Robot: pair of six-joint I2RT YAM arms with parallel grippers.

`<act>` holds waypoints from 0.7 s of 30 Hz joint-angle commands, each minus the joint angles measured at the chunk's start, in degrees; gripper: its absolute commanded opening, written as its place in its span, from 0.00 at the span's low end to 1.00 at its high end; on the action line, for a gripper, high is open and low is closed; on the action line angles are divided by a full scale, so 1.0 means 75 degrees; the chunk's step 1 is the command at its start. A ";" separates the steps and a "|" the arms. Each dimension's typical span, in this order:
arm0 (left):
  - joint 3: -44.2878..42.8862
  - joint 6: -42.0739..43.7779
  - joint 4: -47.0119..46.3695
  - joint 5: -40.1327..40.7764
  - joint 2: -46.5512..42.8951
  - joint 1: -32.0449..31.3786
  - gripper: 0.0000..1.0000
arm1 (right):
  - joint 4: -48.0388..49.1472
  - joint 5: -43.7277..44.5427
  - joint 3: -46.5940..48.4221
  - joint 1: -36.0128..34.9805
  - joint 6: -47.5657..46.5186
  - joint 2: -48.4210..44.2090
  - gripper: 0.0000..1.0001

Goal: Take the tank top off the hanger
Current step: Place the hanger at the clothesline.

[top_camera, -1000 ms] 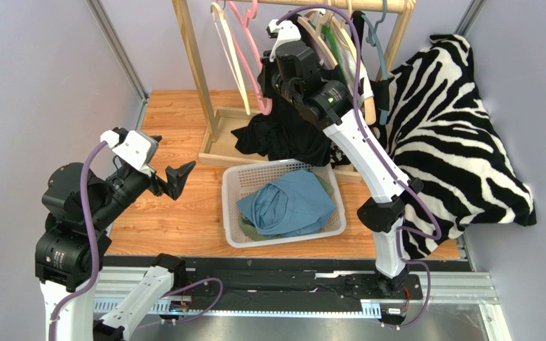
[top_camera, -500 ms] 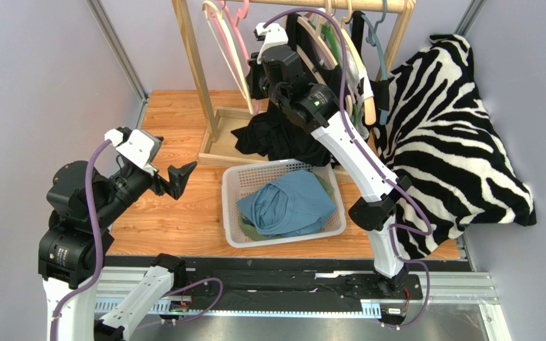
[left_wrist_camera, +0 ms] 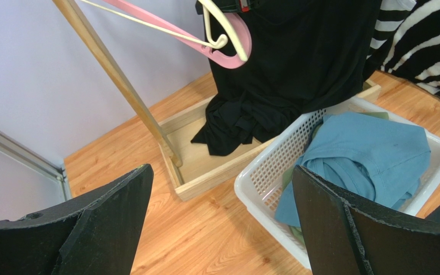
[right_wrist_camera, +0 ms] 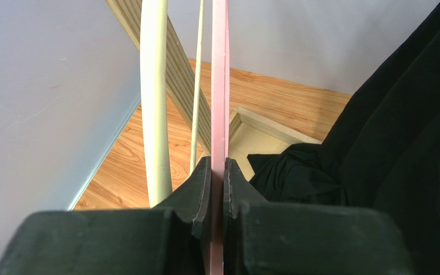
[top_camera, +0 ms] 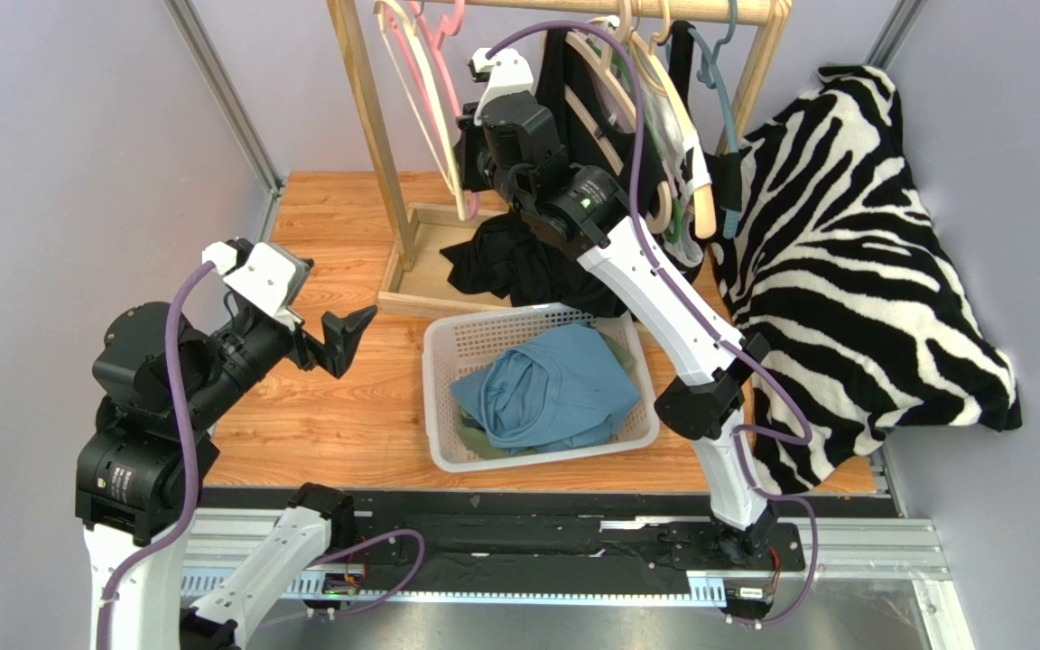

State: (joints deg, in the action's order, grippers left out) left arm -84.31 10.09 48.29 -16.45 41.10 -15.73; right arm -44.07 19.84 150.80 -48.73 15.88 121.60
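A robot lab cell; plain grey panels (top_camera: 64, 136) in metal framing (top_camera: 223, 95); clothes rack (top_camera: 374, 136), laundry basket (top_camera: 539, 458).

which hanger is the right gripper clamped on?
The pink hanger, clamped in the right gripper; the cream hanger hangs beside it, outside the grip.

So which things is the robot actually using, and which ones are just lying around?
For the job:
- pink hanger, pinched in the right fingers
- black top next to it
- wooden rack

Just lying about:
- white basket
- blue shirt inside it
- zebra blanket
- cream hanger
- left fingers, open, holding nothing
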 commanded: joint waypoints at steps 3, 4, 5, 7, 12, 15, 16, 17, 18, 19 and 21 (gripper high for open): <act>-0.0032 -0.0173 -0.0193 -0.0022 0.0063 -0.0001 0.99 | -0.0815 -0.0196 -0.0430 -0.0148 -0.0102 -0.0006 0.00; -0.0032 -0.0161 -0.0193 -0.0022 0.0074 -0.0001 0.99 | -0.0815 -0.0184 -0.0501 -0.0101 -0.0102 -0.0099 0.00; -0.0032 -0.0173 -0.0193 -0.0022 0.0063 -0.0001 0.99 | -0.0838 -0.0172 -0.0617 -0.0054 -0.0078 -0.0263 0.00; -0.0032 -0.0185 -0.0181 -0.0045 0.0051 0.0011 0.99 | -0.0908 -0.0102 -0.0735 0.0098 -0.0101 -0.0521 0.14; -0.0020 -0.0173 -0.0158 -0.0057 0.0051 -0.0001 0.99 | -0.0955 -0.0393 -0.1577 0.0613 -0.0114 -0.1808 0.45; -0.0055 -0.0196 -0.0146 -0.0151 0.0051 -0.0001 0.99 | -0.0967 -0.0863 -0.1766 0.0872 -0.0089 -0.2302 0.49; -0.0067 -0.0185 -0.0134 -0.0162 0.0063 -0.0001 0.99 | -0.1025 -0.0782 -0.1790 0.0884 -0.0136 -0.2559 0.50; -0.0090 -0.0196 -0.0111 -0.0162 0.0051 -0.0001 0.99 | -0.1084 -0.0723 -0.1802 0.0884 -0.0206 -0.2654 0.50; -0.0067 -0.0173 -0.0099 -0.0174 0.0039 -0.0001 0.99 | -0.1131 -0.0700 -0.1825 0.0942 -0.0300 -0.2748 0.51; -0.0078 -0.0150 -0.0088 -0.0151 0.0028 -0.0001 0.99 | -0.1236 -0.0665 -0.1826 0.0954 -0.0312 -0.2888 0.51; -0.0055 -0.0150 -0.0076 -0.0162 0.0004 -0.0001 0.99 | -0.1307 -0.0629 -0.1884 0.1094 -0.0383 -0.3041 0.52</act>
State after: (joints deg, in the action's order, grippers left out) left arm -84.31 10.07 48.42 -16.91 41.21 -15.73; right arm -53.41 15.70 136.55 -41.32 14.74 104.64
